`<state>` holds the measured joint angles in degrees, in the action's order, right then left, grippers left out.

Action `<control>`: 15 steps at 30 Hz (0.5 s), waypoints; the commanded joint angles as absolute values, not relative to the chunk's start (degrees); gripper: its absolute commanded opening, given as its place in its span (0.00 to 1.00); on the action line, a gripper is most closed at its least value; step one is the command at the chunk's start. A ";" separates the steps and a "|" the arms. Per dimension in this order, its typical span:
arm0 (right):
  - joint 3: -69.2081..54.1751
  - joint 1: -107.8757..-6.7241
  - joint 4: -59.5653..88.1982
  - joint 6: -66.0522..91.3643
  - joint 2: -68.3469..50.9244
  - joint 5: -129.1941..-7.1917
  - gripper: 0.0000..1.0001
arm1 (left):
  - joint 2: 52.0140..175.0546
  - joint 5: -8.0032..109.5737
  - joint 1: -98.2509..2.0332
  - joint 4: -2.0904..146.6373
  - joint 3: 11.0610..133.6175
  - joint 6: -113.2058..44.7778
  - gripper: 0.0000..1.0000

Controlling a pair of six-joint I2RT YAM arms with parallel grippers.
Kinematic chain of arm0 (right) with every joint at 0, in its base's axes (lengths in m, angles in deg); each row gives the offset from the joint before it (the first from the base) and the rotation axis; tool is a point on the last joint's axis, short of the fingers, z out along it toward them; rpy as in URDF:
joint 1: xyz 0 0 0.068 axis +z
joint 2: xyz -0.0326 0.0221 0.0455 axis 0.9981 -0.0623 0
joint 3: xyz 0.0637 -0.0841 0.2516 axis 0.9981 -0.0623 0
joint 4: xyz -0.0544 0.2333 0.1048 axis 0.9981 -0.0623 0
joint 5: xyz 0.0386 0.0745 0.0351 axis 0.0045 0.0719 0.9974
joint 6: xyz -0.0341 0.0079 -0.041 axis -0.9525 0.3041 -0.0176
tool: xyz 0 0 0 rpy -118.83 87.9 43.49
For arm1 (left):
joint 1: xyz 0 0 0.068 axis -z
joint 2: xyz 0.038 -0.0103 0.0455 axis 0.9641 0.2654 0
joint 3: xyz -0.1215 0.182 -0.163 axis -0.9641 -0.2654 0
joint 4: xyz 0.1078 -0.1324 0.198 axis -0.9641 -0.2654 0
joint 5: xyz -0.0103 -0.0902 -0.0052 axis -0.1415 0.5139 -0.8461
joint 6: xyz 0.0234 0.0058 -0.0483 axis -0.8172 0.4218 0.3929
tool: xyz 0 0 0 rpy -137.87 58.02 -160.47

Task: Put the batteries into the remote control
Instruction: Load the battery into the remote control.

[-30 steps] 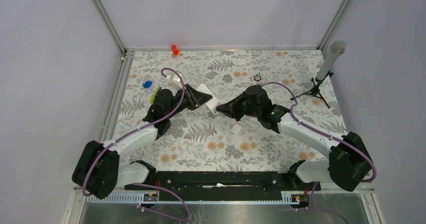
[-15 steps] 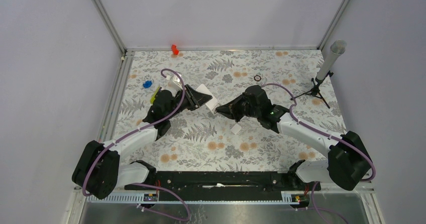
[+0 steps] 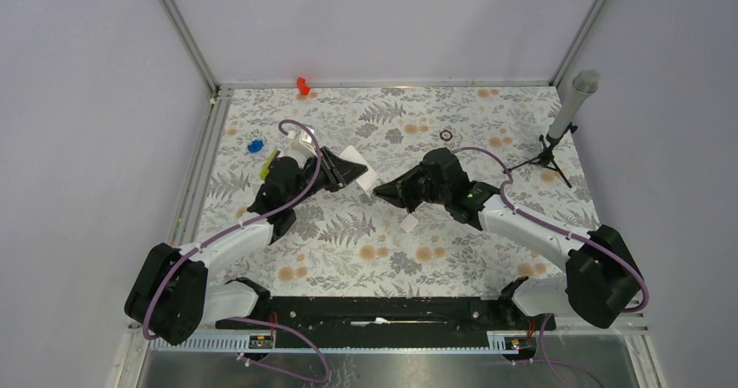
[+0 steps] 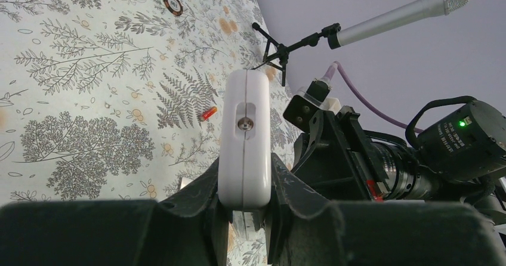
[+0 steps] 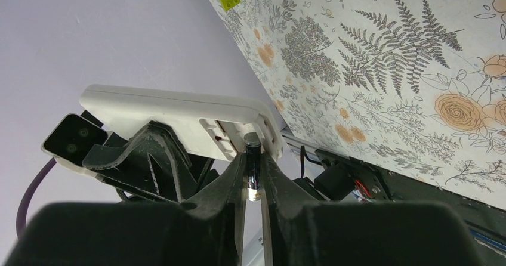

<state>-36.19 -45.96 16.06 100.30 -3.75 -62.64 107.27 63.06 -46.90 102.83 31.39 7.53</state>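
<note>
My left gripper (image 3: 346,172) is shut on the white remote control (image 3: 358,169) and holds it off the table; in the left wrist view the remote (image 4: 243,138) stands edge-on between my fingers (image 4: 203,188). My right gripper (image 3: 380,191) is shut on a dark battery (image 5: 253,164). The battery's tip touches the open battery compartment at the end of the remote (image 5: 179,114). Another small red battery (image 4: 208,113) lies on the table beyond the remote.
A small white flat piece (image 3: 408,224) lies on the table below the grippers. A dark ring (image 3: 446,135) and a microphone on a stand (image 3: 566,114) are at the back right. A red plastic piece (image 3: 303,84) and a blue piece (image 3: 254,145) are at the back left.
My right gripper has stayed almost still at the remote with the battery. The left arm and remote have barely moved.
</note>
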 commanded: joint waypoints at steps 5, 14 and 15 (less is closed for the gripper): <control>-36.45 -45.47 15.26 101.72 -5.01 -62.47 0.24 | 105.67 62.51 -46.66 107.35 31.81 7.16 0.00; -36.11 -45.48 15.26 101.99 -5.66 -62.65 0.27 | 105.57 62.30 -46.68 99.01 34.87 6.94 0.00; -35.98 -45.47 15.26 102.04 -5.74 -62.65 0.27 | 105.59 62.16 -46.66 98.69 34.88 6.94 0.00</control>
